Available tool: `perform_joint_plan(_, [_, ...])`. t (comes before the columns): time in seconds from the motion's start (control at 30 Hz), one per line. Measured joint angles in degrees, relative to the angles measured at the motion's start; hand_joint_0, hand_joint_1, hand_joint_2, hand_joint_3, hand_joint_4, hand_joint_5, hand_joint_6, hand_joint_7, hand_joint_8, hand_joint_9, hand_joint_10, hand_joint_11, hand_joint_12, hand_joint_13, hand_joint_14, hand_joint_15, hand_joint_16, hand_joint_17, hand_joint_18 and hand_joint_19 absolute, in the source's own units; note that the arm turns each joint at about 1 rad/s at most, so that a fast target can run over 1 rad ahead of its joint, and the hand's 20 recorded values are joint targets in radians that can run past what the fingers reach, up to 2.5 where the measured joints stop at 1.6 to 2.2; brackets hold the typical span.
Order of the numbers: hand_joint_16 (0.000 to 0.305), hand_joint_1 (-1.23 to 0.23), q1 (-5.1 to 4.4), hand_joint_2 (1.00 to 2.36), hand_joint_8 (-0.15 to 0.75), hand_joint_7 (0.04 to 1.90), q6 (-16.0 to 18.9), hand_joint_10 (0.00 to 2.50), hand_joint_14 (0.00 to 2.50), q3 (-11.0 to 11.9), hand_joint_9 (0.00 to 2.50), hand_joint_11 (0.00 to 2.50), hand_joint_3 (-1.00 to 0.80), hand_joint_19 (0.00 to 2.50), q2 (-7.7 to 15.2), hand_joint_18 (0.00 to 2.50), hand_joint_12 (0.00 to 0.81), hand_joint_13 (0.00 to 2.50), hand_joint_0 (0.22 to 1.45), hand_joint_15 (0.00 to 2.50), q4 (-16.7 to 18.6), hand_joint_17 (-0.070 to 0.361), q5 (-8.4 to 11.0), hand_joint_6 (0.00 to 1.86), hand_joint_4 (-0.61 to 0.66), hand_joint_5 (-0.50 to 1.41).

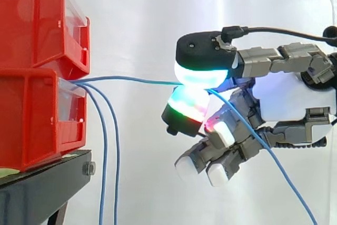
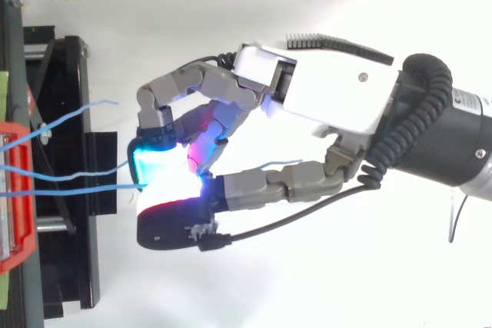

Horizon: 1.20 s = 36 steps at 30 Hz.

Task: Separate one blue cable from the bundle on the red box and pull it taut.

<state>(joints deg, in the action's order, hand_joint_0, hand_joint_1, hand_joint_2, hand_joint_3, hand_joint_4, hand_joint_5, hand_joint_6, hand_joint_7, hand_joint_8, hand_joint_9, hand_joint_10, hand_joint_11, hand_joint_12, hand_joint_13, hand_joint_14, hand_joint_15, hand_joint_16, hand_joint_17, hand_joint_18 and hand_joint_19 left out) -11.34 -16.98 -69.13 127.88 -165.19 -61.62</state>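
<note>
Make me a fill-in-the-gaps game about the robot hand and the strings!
1. The robot hand pinches ___ thin blue cable between its glowing pads.
2. That cable runs from the hand to the stacked ___ plastic bins.
3. Beside the bins, ___ other blue cables hang down.
4. The bins sit on a ___ stand.
Missing words: one, red, two, black.

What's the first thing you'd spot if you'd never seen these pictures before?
The glowing fingers of the robot hand, in the middle of the side view, pinching one blue cable. It runs almost straight across to the red boxes on the left, where two other blue cables hang loosely down.
</note>
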Motion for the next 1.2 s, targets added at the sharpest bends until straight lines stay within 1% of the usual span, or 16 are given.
perform_joint_plan(0.1, [0.053, -0.89, 0.02, 1.04, 0.359, 1.51, 1.28, 0.02, 0.01, 0.0, 1.28, 0.72, 0.23, 0.42, 0.0, 0.91, 0.433, 0.89, 0.66, 0.4, -1.27, 0.119, -0.16, 0.91, -0.23, -0.09])
perform_joint_plan(0.2, [0.053, -0.89, 0.08, 1.07, 0.365, 1.51, 3.2, 0.02, 0.01, 0.01, 1.29, 0.73, 0.23, 0.42, -0.11, 0.91, 0.435, 0.9, 0.66, 0.41, -3.81, 0.12, -0.81, 0.91, -0.23, -0.09])
perform_joint_plan(0.33, [0.053, -0.89, 0.16, 1.08, 0.366, 1.5, 5.49, 0.02, 0.01, -0.02, 1.29, 0.72, 0.22, 0.42, -0.99, 0.91, 0.438, 0.9, 0.66, 0.41, -8.51, 0.12, -1.84, 0.91, -0.22, -0.09])
perform_joint_plan(0.47, [0.054, -0.89, 0.26, 1.08, 0.367, 1.5, 6.34, 0.02, 0.01, -0.14, 1.29, 0.73, 0.22, 0.41, -2.52, 0.92, 0.441, 0.9, 0.65, 0.41, -13.27, 0.12, -2.17, 0.91, -0.23, -0.09])
perform_joint_plan(0.57, [0.054, -0.89, 0.32, 1.09, 0.373, 1.49, 6.72, 0.02, 0.01, -0.87, 1.29, 0.72, 0.22, 0.42, -3.46, 0.91, 0.441, 0.91, 0.65, 0.42, -15.48, 0.12, -2.25, 0.91, -0.22, -0.09])
perform_joint_plan(0.63, [0.054, -0.89, 0.3, 1.09, 0.371, 1.49, 7.21, 0.02, 0.01, -2.13, 1.29, 0.71, 0.22, 0.41, -4.05, 0.92, 0.443, 0.9, 0.65, 0.41, -15.85, 0.121, -2.36, 0.92, -0.22, -0.09])
perform_joint_plan(0.67, [0.054, -0.89, 0.27, 1.09, 0.371, 1.49, 7.57, 0.02, 0.01, -3.02, 1.29, 0.71, 0.22, 0.41, -4.32, 0.92, 0.443, 0.9, 0.65, 0.41, -15.57, 0.121, -2.43, 0.92, -0.22, -0.09])
perform_joint_plan(0.77, [0.054, -0.89, 0.21, 1.1, 0.375, 1.48, 9.32, 0.02, 0.01, -6.56, 1.29, 0.71, 0.21, 0.41, -5.12, 0.92, 0.443, 0.91, 0.65, 0.42, -12.99, 0.121, -2.57, 0.92, -0.22, -0.09])
perform_joint_plan(0.8, [0.054, -0.89, 0.2, 1.1, 0.377, 1.48, 10.0, 0.02, 0.01, -7.89, 1.29, 0.71, 0.21, 0.42, -5.32, 0.91, 0.445, 0.9, 0.65, 0.42, -11.46, 0.121, -2.59, 0.91, -0.21, -0.09])
perform_joint_plan(0.9, [0.054, -0.89, 0.22, 1.09, 0.378, 1.48, 10.99, 0.02, 0.01, -9.88, 1.28, 0.71, 0.22, 0.41, -5.56, 0.91, 0.445, 0.9, 0.65, 0.42, -7.24, 0.122, -2.49, 0.92, -0.21, -0.09])
perform_joint_plan(0.97, [0.054, -0.89, 0.24, 1.1, 0.374, 1.49, 11.19, 0.02, 0.01, -10.41, 1.28, 0.71, 0.22, 0.41, -5.6, 0.91, 0.447, 0.9, 0.65, 0.41, -4.15, 0.122, -2.37, 0.91, -0.21, -0.09])
perform_joint_plan(1.03, [0.054, -0.89, 0.23, 1.1, 0.377, 1.48, 11.2, 0.02, 0.01, -10.61, 1.28, 0.71, 0.22, 0.41, -5.61, 0.91, 0.447, 0.9, 0.65, 0.42, -1.93, 0.121, -2.22, 0.91, -0.21, -0.09])
perform_joint_plan(1.1, [0.054, -0.89, 0.19, 1.11, 0.379, 1.48, 11.12, 0.02, 0.01, -10.71, 1.28, 0.71, 0.21, 0.41, -5.61, 0.91, 0.446, 0.9, 0.65, 0.42, -0.17, 0.122, -1.91, 0.91, -0.21, -0.09])
perform_joint_plan(1.2, [0.054, -0.89, 0.16, 1.1, 0.378, 1.49, 10.77, 0.02, 0.01, -10.74, 1.29, 0.71, 0.21, 0.42, -5.62, 0.91, 0.449, 0.91, 0.65, 0.42, 1.2, 0.122, -1.58, 0.91, -0.21, -0.09])
